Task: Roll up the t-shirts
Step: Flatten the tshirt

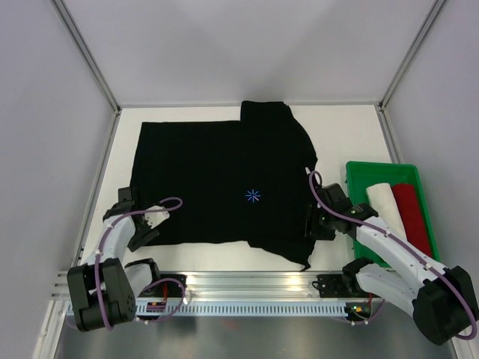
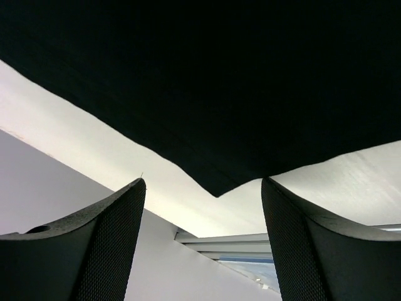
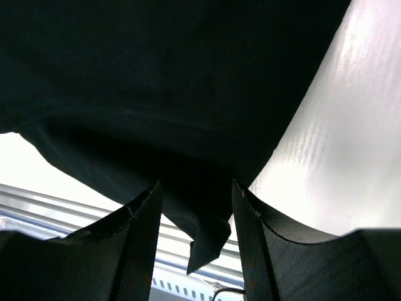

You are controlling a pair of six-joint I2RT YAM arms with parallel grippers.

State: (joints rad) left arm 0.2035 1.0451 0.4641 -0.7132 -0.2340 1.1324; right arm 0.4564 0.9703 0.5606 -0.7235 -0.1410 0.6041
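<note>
A black t-shirt (image 1: 217, 179) lies spread flat on the white table, one sleeve at the far side and one at the near right. My left gripper (image 1: 150, 228) stands open at the shirt's near-left corner. In the left wrist view that corner (image 2: 216, 185) points into the gap of the left gripper (image 2: 203, 182) without touching either finger. My right gripper (image 1: 318, 224) hangs over the near-right sleeve. The right gripper (image 3: 197, 184) is open, its fingers on either side of the sleeve's loose tip (image 3: 207, 244). A white roll (image 1: 383, 206) and a red roll (image 1: 412, 217) lie side by side.
The two rolls rest in a green tray (image 1: 359, 170) at the table's right edge. An aluminium rail (image 1: 247, 284) runs along the near edge by the arm bases. Grey walls enclose the table on the left, far and right sides.
</note>
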